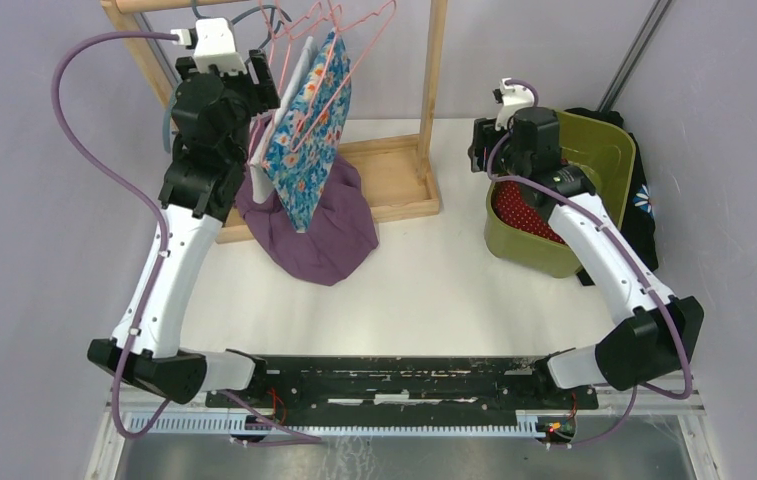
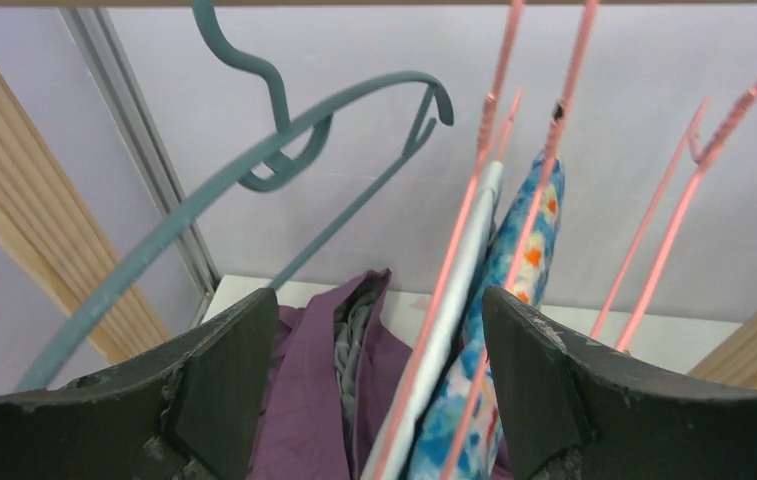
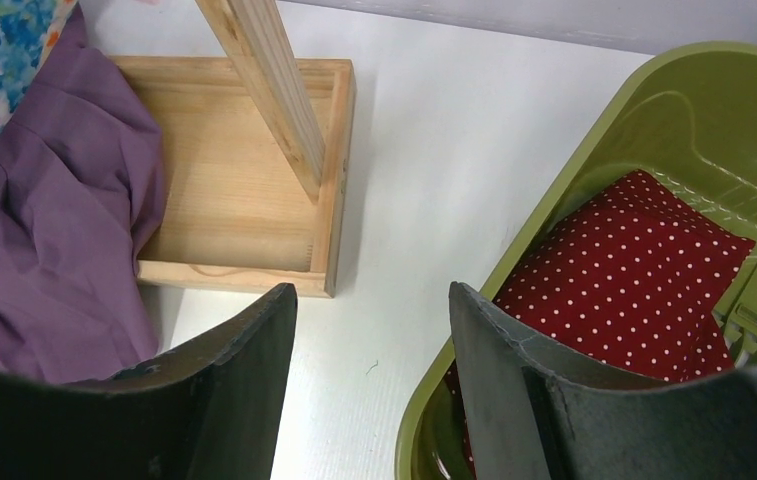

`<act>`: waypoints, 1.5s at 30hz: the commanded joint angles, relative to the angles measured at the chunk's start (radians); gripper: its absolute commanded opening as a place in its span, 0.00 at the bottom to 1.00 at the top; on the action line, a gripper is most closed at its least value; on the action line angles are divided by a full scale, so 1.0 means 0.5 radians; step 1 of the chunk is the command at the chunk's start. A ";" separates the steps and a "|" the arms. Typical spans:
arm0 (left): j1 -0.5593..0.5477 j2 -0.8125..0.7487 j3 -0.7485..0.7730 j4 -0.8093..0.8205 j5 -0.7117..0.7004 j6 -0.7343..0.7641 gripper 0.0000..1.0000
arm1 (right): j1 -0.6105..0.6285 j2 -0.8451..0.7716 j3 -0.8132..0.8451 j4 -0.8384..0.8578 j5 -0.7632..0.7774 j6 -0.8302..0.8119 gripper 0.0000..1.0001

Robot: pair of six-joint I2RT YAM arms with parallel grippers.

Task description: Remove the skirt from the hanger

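Note:
A blue floral garment hangs on a pink hanger on the wooden rack, with a white garment beside it. A purple garment lies heaped on the rack's base and the table below. My left gripper is open and empty, raised beside the hangers. In the left wrist view its jaws frame the purple garment, the white garment, the floral one and pink hanger wires. A teal hanger hangs bare. My right gripper is open and empty.
The rack's wooden base and post stand at the back centre. A green basket holds a red polka-dot cloth at the right, with a dark garment behind it. My right gripper hovers between base and basket.

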 commanded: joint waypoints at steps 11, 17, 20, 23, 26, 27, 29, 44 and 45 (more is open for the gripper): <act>0.265 0.350 0.347 0.220 0.524 -0.091 0.81 | 0.015 0.053 0.060 0.071 -0.004 0.005 0.63; 0.315 0.431 0.375 0.239 0.667 -0.152 0.81 | 0.014 0.082 0.082 0.060 0.010 -0.005 0.63; 0.349 0.450 0.365 0.284 0.782 -0.188 0.81 | 0.015 0.094 0.091 0.057 0.018 -0.013 0.63; 0.383 0.512 0.401 0.274 0.831 -0.190 0.81 | 0.014 0.097 0.092 0.053 0.028 -0.017 0.63; 0.414 0.570 0.442 0.261 0.904 -0.193 0.80 | 0.015 0.090 0.086 0.053 0.041 -0.025 0.63; 0.424 0.588 0.449 0.263 0.947 -0.193 0.80 | 0.015 0.091 0.085 0.053 0.048 -0.028 0.63; 0.439 0.618 0.471 0.261 1.066 -0.180 0.80 | 0.015 0.088 0.085 0.051 0.062 -0.035 0.63; 0.504 0.726 0.640 -0.012 1.424 -0.036 0.59 | 0.015 0.069 0.034 0.078 0.097 -0.040 0.62; 0.509 0.741 0.657 -0.035 1.421 -0.038 0.59 | 0.015 0.060 0.028 0.078 0.097 -0.041 0.62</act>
